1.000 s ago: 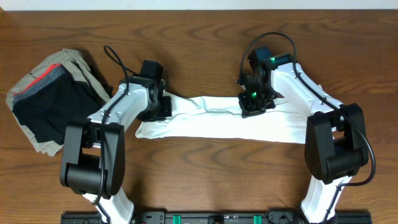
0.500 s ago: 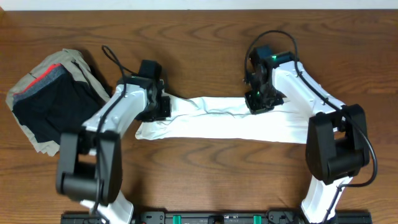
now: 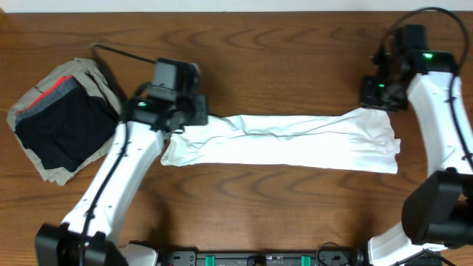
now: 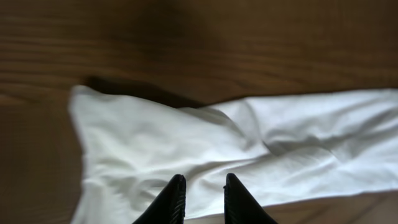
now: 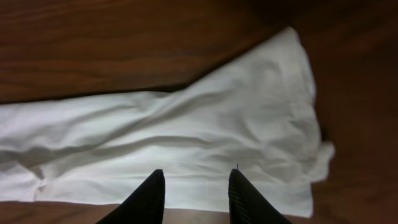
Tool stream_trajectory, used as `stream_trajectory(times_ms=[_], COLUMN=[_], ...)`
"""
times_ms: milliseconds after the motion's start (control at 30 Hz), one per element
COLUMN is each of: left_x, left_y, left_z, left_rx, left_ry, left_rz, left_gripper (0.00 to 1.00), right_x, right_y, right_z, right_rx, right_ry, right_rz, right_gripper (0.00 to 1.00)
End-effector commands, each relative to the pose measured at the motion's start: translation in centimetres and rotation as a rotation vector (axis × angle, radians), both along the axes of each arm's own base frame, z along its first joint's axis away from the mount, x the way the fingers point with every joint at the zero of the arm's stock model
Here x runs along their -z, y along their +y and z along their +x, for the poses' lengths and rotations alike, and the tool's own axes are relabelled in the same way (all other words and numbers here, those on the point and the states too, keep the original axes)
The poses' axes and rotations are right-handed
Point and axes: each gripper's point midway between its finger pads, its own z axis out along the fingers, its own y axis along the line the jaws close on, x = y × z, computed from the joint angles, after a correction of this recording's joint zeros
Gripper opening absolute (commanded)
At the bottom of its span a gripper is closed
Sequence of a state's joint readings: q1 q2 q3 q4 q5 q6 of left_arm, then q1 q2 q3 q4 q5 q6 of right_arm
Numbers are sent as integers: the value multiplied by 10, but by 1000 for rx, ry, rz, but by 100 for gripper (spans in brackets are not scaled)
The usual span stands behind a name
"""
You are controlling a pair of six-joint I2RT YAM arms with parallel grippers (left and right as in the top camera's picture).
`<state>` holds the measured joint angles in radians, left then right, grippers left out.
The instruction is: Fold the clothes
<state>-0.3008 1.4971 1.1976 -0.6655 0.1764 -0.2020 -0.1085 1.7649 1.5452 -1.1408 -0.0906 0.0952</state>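
Overhead alone: garment pile (image 3: pixel 59 118) near T-shirt (image 3: pixel 295 144)

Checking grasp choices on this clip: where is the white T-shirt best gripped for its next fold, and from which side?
The white T-shirt lies flat as a long strip. Probably best: pinch its right short end at the edge, coming down from above, since that end lies free on the table.

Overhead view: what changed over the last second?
The right claw left the white T-shirt at its middle and swung over to above its right end, jaws open. The left claw opened too, lifting slightly at the left end. The shirt stayed a long folded strip; the folded garment pile did not move.
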Motion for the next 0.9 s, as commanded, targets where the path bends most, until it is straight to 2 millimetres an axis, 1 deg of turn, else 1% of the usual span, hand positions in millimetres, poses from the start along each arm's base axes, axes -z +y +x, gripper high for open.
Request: stream_trajectory(times_ms=[0,33,67,133,267,367,467,533,633,667,700,733,767,867], left_x=[20,27,35,52,94,125,149,160,170,171,171,171,171,171], left_y=[-25,-33,-38,-43,-42,-43,-39,-35,-28,-25,-22,-20,-17,-11], left_z=[-4,-6,-6,-6,-9,-17,-23,-25,-26,-26,-26,-26,-25,-24], left_rx=[76,96,109,121,113,123,119,110,94,87,81,74,66,48], left_ry=[39,53,68,104,210,303,369,395,422,430,434,437,440,446], left_rz=[19,25,31,45,79,86,109,128,138,139,139,138,137,135], left_gripper=[22,22,22,22,22,22,22,22,22,22,22,22,22,22], right_x=[8,10,13,18,29,37,43,43,43,44,45,46,49,60], right_y=[-14,-22,-26,-33,-36,-36,-43,-51,-63,-69,-73,-77,-82,-92], right_z=[-7,-10,-13,-18,-29,-35,-40,-41,-43,-45,-47,-49,-53,-62], right_rx=[47,69,82,104,90,82,113,141,177,185,196,200,215,241], right_ry=[24,32,39,56,92,111,132,133,128,129,132,134,140,150], right_rz=[51,52,53,57,58,57,26,7,9,9,11,14,18,24], right_gripper=[33,33,35,35,36,36,36,38,50,53,59,63,66,69])
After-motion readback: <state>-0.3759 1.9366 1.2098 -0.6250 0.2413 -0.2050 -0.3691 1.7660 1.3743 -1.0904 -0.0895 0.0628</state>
